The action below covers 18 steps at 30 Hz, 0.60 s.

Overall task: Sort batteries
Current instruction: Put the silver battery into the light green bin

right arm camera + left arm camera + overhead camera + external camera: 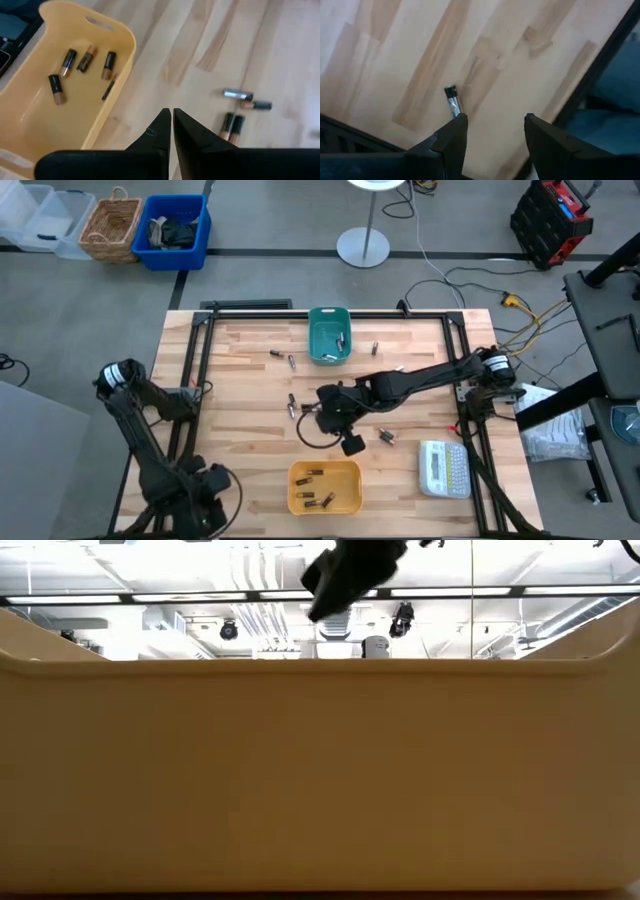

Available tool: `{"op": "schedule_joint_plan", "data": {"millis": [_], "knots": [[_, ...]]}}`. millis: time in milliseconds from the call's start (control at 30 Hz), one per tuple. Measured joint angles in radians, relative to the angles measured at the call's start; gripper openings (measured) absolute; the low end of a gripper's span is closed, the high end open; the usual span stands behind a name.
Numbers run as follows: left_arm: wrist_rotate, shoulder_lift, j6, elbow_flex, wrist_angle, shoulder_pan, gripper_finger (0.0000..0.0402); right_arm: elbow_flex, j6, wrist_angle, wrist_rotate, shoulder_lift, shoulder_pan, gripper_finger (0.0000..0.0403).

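Note:
Batteries lie loose on the wooden table: a pair (385, 437) near my right gripper, also in the right wrist view (232, 125), with two more (247, 99) beside them. Others lie at the centre (293, 404) and toward the far edge (283, 357). The yellow bin (325, 486) holds several batteries (82, 62). The teal bin (328, 335) holds some too. My right gripper (352, 445) (171, 117) hangs shut over bare table between the yellow bin and the pair, with nothing between its fingers. My left gripper (495, 120) is open at the near left, above a single battery (452, 99).
A white label-maker (444, 468) lies at the near right. A black frame (200, 320) runs along the table's edges. In the low view the yellow bin's wall (320, 770) blocks nearly everything. Bare wood shows left of centre.

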Motion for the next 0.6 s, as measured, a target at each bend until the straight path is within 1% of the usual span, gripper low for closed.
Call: {"op": "schedule_joint_plan", "data": {"millis": [100, 233, 333, 433, 600], "knots": [[-0.035, 0.047, -0.004, -0.001, 0.005, -0.05, 0.0175, -0.052, 0.031, 0.002, -0.001, -0.025, 0.001, 0.0013], [-0.036, 0.123, -0.006, -0.001, -0.007, -0.091, 0.0175, -0.113, 0.07, 0.011, -0.001, -0.058, -0.005, 0.0013], [-0.047, 0.185, -0.022, -0.002, -0.053, -0.095, 0.0175, -0.135, 0.079, 0.048, -0.001, -0.081, -0.01, 0.0013], [-0.049, 0.234, -0.011, -0.002, -0.058, -0.094, 0.0175, -0.161, 0.079, 0.089, 0.0, -0.108, -0.011, 0.0013], [-0.049, 0.276, 0.004, -0.002, -0.057, -0.098, 0.0175, -0.192, 0.085, 0.115, -0.001, -0.13, -0.01, 0.0013]]}}
